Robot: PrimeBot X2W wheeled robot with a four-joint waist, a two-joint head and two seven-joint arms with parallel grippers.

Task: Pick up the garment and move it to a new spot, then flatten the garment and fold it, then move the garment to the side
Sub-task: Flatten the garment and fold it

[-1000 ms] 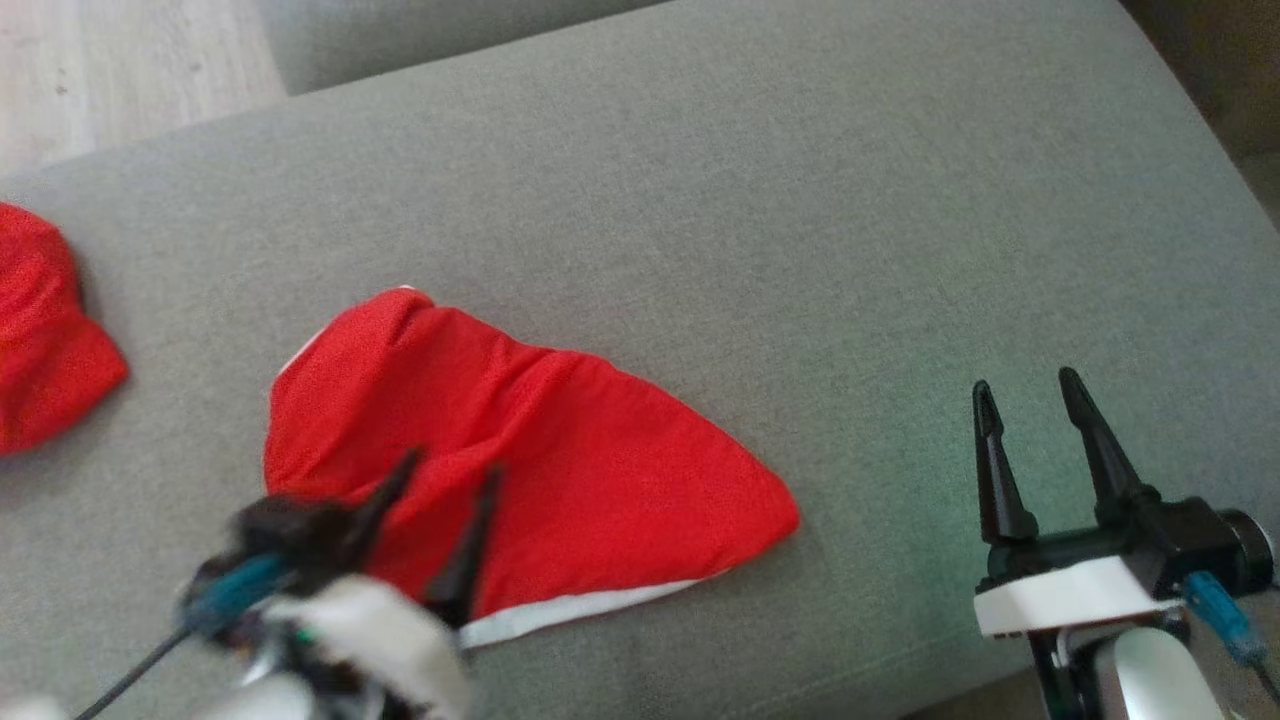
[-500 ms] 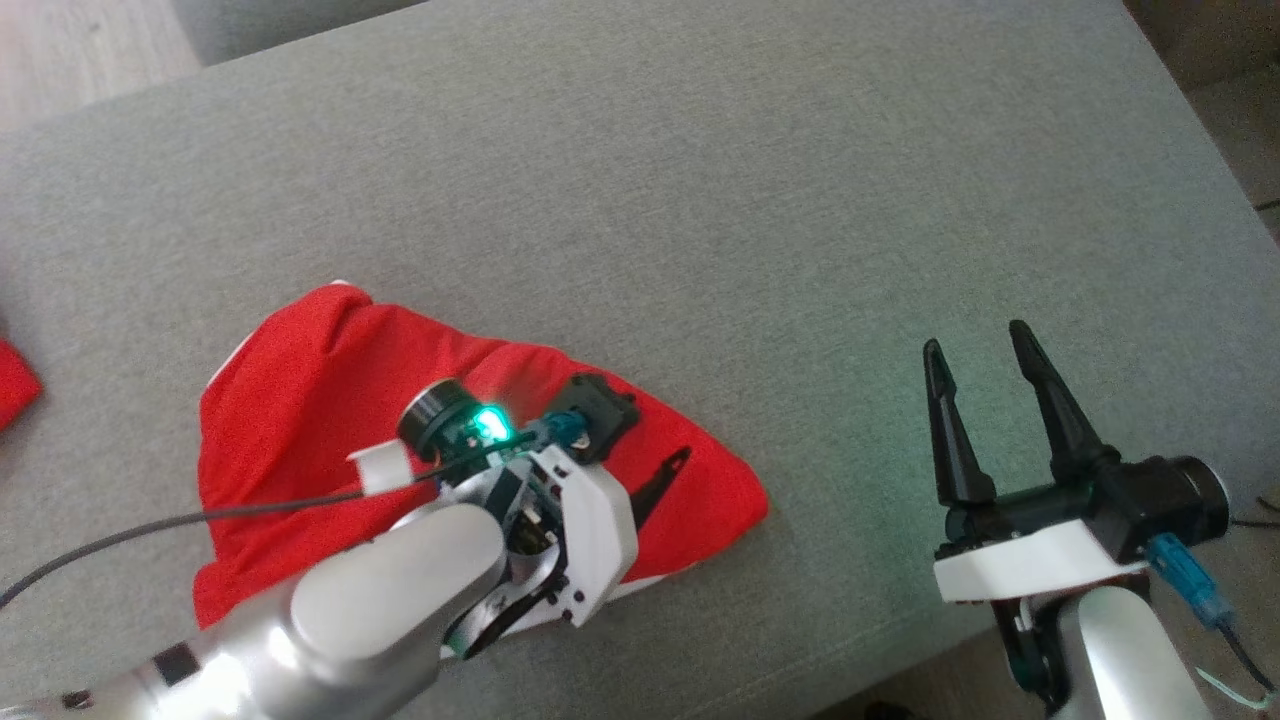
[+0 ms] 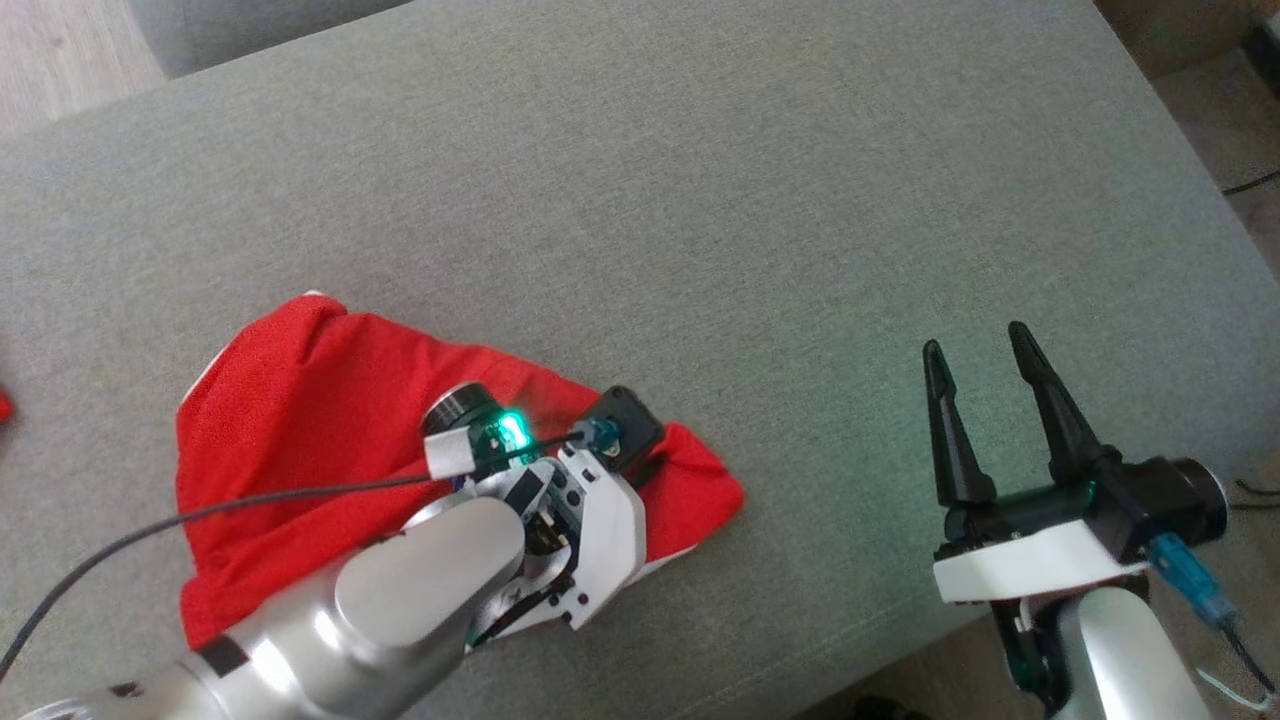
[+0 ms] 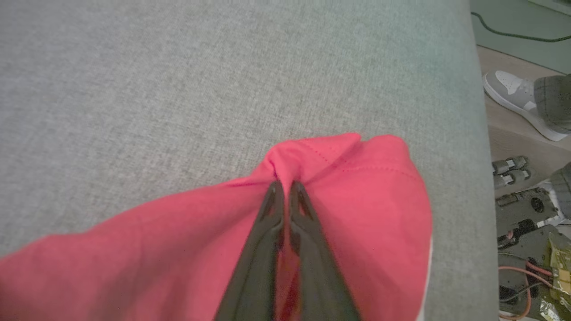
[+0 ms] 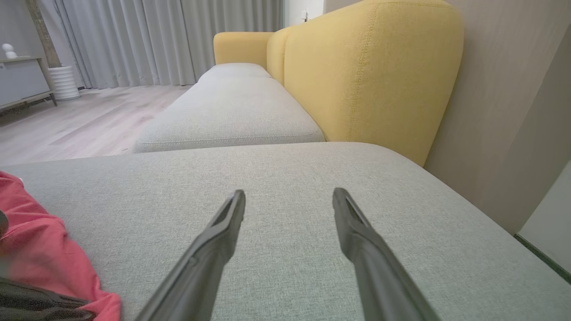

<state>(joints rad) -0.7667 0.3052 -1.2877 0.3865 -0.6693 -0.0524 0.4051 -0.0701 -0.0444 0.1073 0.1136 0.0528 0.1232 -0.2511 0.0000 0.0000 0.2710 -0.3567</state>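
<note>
Lowered since the earlier frame, the left end effector [image 4: 283,183] is being clamped on a fold of the red garment [image 3: 300,420], which is lying on the grey sofa cushion [image 3: 700,200]. The right end effector [image 3: 975,337] is being held apart, empty. Lifting, moving, flattening and folding are judged outstanding.

A home living room. A grey fabric sofa seat [image 5: 285,169] fills the lower part of the right wrist view, with a yellow upholstered backrest [image 5: 370,76] at upper right. Pale floor-length curtains [image 5: 147,40] hang at upper left above a light wooden floor [image 5: 80,120], beside a low cabinet [image 5: 20,84] and a white ribbed pot [image 5: 64,83].
</note>
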